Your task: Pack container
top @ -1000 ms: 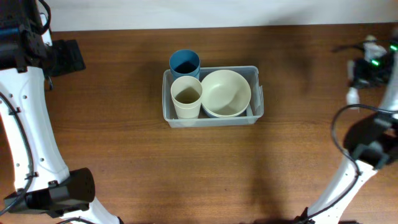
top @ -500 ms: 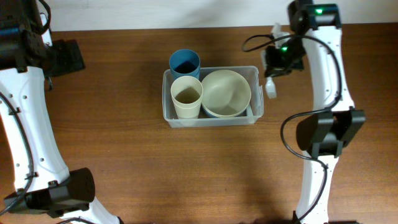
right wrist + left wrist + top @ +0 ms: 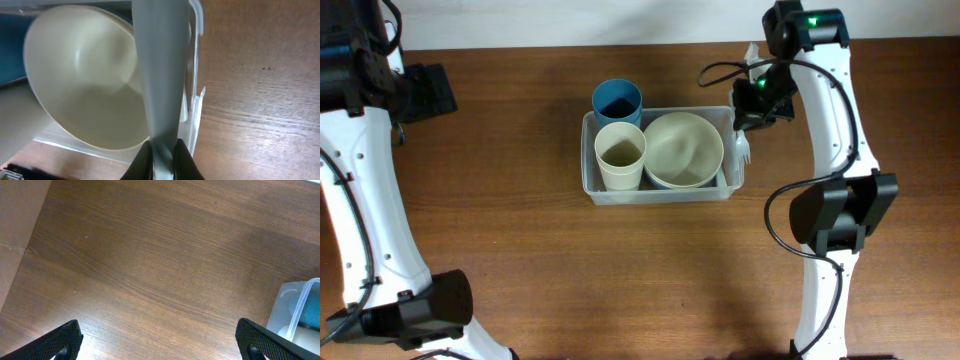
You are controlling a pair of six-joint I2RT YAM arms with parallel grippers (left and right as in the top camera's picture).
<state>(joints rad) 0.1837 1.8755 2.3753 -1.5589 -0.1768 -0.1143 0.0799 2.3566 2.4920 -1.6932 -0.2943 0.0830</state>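
The clear plastic container (image 3: 588, 165) stands mid-table and holds a cream cup (image 3: 620, 155) and a cream bowl (image 3: 683, 150). A blue cup (image 3: 617, 100) stands at its back left corner. My right gripper (image 3: 753, 108) is above the container's right end, shut on a pale grey-white fork (image 3: 744, 150) that hangs over the right rim. In the right wrist view the gripper (image 3: 162, 160) clamps the fork's handle (image 3: 160, 75) over the bowl (image 3: 85, 85) and the container rim (image 3: 196, 100). My left gripper (image 3: 162, 345) is open and empty over bare wood, far left of the container (image 3: 300, 310).
The table is brown wood (image 3: 520, 250). The left arm's base and links run down the left edge (image 3: 360, 200). The right arm's links and cable stand right of the container (image 3: 840, 200).
My right arm swung in from the far right with the fork, and now holds it over the container's right rim. The left arm has not moved.
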